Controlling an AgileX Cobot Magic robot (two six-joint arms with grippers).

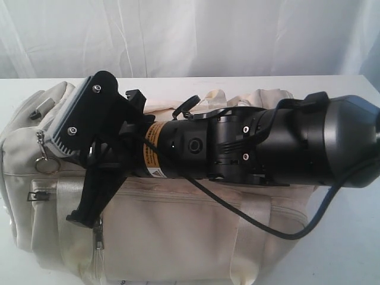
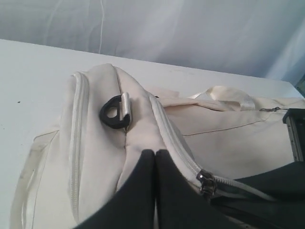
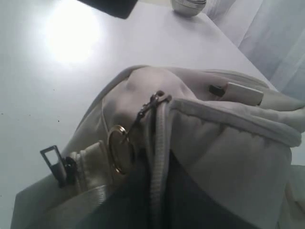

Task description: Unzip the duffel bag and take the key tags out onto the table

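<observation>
The cream duffel bag (image 1: 178,237) lies on the white table (image 1: 347,258). My right arm reaches across its top to its left end. The right gripper (image 1: 86,214) points mostly sideways there, beside a zip pull with a metal ring (image 1: 44,165). In the right wrist view its dark fingers close on the bag's grey zipper edge (image 3: 159,157), next to the gold ring (image 3: 118,149). My left gripper (image 2: 155,152) is shut, empty, its tips over the bag's end. Just beside it is the zipper slider (image 2: 207,182), with the black right gripper showing past it. The key tags are hidden.
A black cable (image 1: 267,228) hangs from the right arm over the bag's front. A black D-ring (image 2: 113,112) sits on the bag's end. A round metal thing (image 3: 188,5) stands far off on the table. White curtain (image 1: 208,35) behind.
</observation>
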